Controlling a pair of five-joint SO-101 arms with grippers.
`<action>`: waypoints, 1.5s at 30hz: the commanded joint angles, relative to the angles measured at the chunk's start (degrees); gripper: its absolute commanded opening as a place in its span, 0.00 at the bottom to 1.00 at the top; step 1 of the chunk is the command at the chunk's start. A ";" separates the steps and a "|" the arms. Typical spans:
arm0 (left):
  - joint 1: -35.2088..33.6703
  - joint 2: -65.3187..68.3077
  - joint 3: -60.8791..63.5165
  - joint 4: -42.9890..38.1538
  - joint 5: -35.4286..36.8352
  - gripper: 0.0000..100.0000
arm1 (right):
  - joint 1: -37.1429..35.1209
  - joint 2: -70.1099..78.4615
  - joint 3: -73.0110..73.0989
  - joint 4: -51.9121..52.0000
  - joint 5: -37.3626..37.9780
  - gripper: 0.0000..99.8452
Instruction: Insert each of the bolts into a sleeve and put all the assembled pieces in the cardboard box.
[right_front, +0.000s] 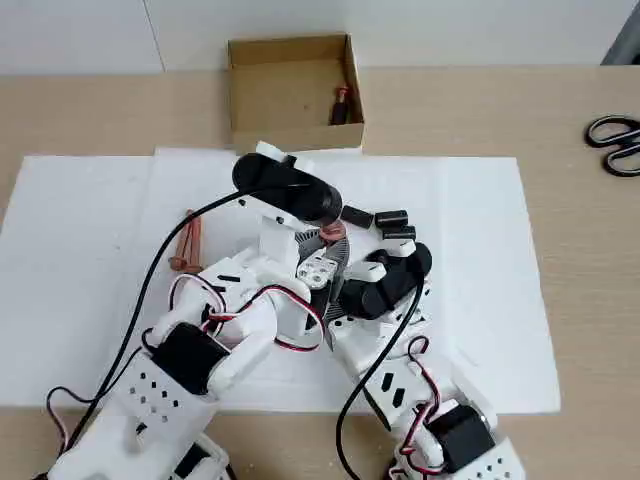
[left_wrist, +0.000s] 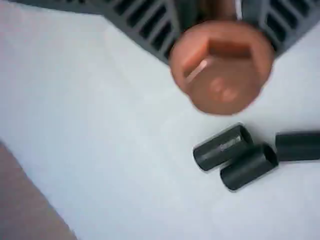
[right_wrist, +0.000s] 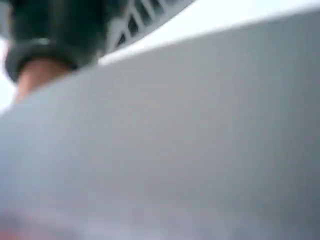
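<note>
Cardboard box (right_front: 285, 90) stands at the far edge of the tabletop (right_front: 540, 110), and near the middle the left end effector (right_front: 328, 238) grips a bolt (left_wrist: 222, 70), head toward its wrist camera, whose view makes plain three sleeves (left_wrist: 222, 147) lying flat just beyond it, beside the right end effector (right_front: 370, 268), whose state I cannot tell.

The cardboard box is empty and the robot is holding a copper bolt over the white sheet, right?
Not empty. The high view shows one assembled piece lying in the cardboard box, by its side wall. The rest holds: the left jaws grip a copper bolt over the white sheet.
</note>
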 joint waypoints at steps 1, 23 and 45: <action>-0.26 -0.09 -0.22 1.49 -0.79 0.01 | 0.22 -1.27 -0.79 -1.54 -0.35 0.01; -6.68 -0.18 -24.48 32.70 -0.79 0.29 | 0.22 -1.27 -0.79 -1.54 -0.35 0.01; -39.47 -0.18 -33.10 47.74 -16.26 0.28 | 16.66 33.89 -28.92 0.31 5.80 0.01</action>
